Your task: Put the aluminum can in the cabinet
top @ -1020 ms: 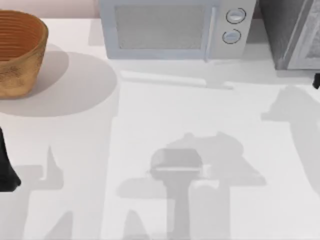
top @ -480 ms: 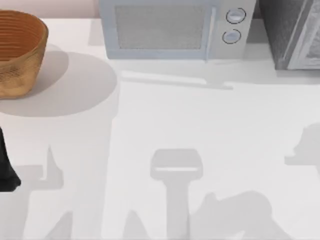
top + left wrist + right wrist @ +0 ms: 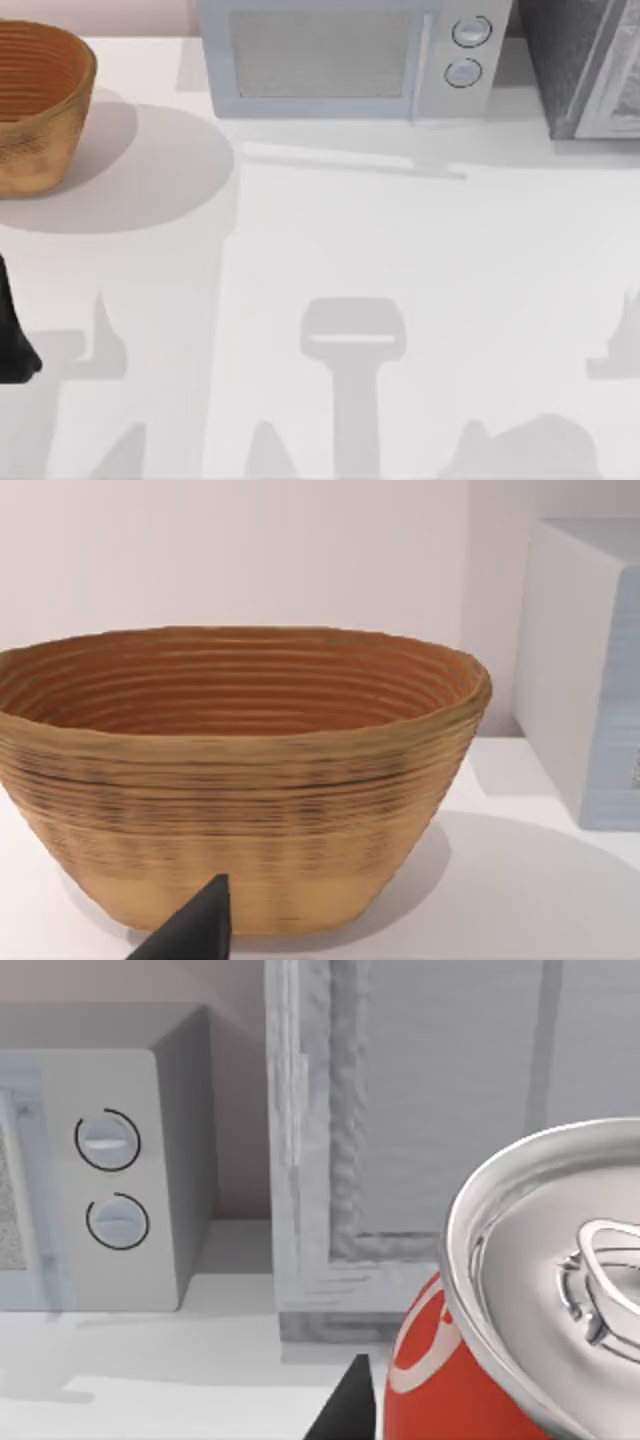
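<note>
The aluminum can (image 3: 520,1340) shows close up in the right wrist view, with a silver top and a red label with white marks. It appears held by my right gripper, whose dark fingertip (image 3: 345,1412) sits beside it. Facing it is the cabinet (image 3: 420,1110), a dark grey speckled box with a lighter framed door panel, standing at the table's back right corner (image 3: 585,70). My left gripper (image 3: 12,340) is parked at the table's left edge, and one of its fingertips (image 3: 195,930) points at the basket.
A light grey microwave (image 3: 340,55) with two round knobs (image 3: 110,1180) stands at the back, left of the cabinet. A woven basket (image 3: 35,105) sits at the back left (image 3: 240,780). Arm shadows fall across the white tabletop (image 3: 400,250).
The right arm's shadow slid from the table's middle toward the front right. A dark tip at the top view's right edge went out of sight. The left arm stayed still.
</note>
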